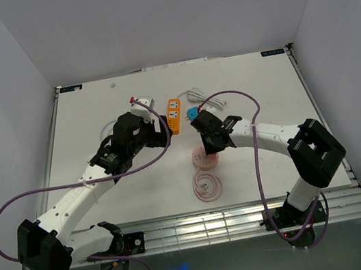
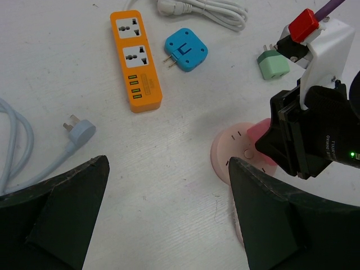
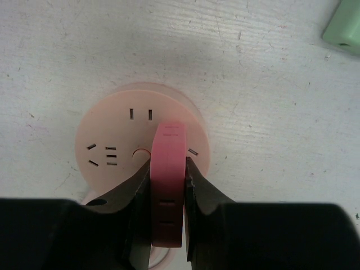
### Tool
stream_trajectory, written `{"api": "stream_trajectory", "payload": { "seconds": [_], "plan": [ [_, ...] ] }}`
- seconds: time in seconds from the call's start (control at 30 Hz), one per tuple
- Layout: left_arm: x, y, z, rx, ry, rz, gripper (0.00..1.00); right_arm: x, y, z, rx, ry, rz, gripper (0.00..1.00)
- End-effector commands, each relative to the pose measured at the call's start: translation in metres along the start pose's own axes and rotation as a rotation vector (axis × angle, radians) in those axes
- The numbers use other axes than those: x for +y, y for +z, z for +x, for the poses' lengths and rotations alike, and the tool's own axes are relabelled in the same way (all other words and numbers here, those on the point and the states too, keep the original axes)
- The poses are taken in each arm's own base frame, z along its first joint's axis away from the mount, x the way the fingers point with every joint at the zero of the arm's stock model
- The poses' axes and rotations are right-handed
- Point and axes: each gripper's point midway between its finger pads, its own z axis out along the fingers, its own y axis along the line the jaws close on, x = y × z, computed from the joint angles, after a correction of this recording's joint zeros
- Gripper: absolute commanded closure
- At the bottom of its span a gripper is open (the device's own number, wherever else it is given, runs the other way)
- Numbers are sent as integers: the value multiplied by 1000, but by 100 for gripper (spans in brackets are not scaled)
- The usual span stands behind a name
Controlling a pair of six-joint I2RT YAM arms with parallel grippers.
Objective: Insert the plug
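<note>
I am pinching the plug (image 3: 169, 140) by its flat sides between the fingers of my right gripper (image 3: 167, 169). That way it is standing on edge above the socket (image 3: 112, 132), and I judge I can press it straight down. The plug is sitting over the right half of the socket's round face, just beside a slanted slot. Its prongs are hidden under its body, so I cannot tell whether they are entering yet.

My left gripper (image 2: 169, 219) is hanging spread wide near the socket and gripping nothing, probably ready to steady it, since a light round base may slide under a push.

Bare table is lying around the socket except on the near side, where its cord is coiled. The green adapter (image 2: 273, 63) is sitting near on the far side. The strip (image 2: 135, 59) and blue adapter (image 2: 185, 49) are lying well apart, so nothing is crowding my descent.
</note>
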Motion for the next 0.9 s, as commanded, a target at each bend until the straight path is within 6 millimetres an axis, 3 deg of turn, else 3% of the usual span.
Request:
{"api": "stream_trajectory", "payload": {
  "seconds": [0.0,0.23,0.37,0.4,0.5,0.87],
  "plan": [
    [-1,-4,-10,-18,-3,-2,2,-45,17,59,219,-121,182,92],
    [1,-3,-9,-12,-1,-14,2,-35,10,36,170,-121,132,92],
    [2,-3,-8,-10,0,-19,2,-28,10,26,149,-122,93,75],
    [2,-3,-8,-10,1,-19,2,-26,9,24,144,-128,75,65],
    [3,-2,-8,-8,1,-21,2,-21,7,17,125,-123,55,54],
    [4,-1,-7,-3,4,-30,2,-2,-12,-21,56,-122,-9,42]
  ]
}}
